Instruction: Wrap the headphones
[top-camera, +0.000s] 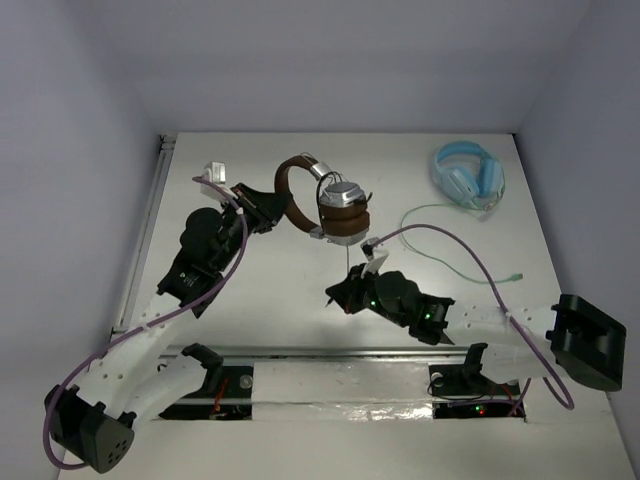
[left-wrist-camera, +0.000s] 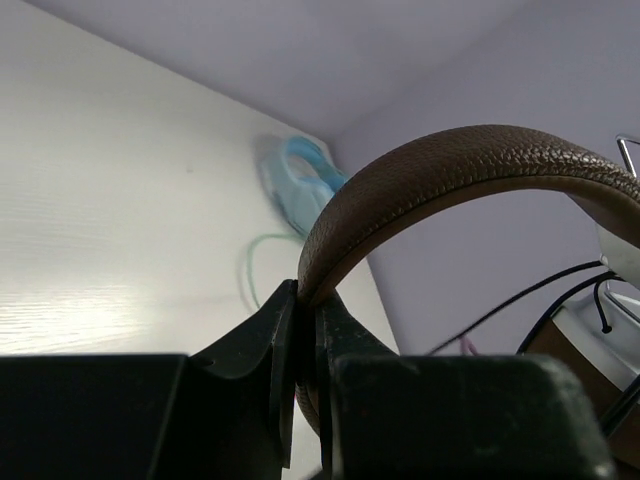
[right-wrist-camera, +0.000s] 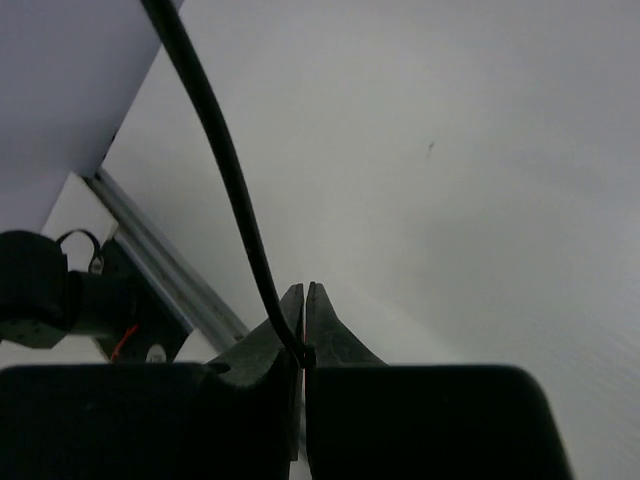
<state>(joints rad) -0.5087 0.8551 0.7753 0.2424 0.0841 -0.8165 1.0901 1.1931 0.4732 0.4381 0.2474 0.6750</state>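
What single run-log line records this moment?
left gripper: shut on headband | right gripper: shut on black cable | light blue headphones: far right, ungripped

The headphones (left-wrist-camera: 450, 170) were cut off at the left wrist view's right edge. The cable (right-wrist-camera: 225, 170) was cut off at the right wrist view's top edge and was barely traceable in the top view.

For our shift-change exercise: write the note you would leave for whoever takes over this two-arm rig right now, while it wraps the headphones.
Left hand: shut on the brown leather-look headband of the silver-cupped over-ear headphones, mid-table towards the back.
Right hand: shut on their thin black cable, nearer the arm bases.
Done: both grips taken; how much cable is wound, cannot tell.
To do: wind the cable around the headphones.
Light blue plastic headphones lie apart, back right.
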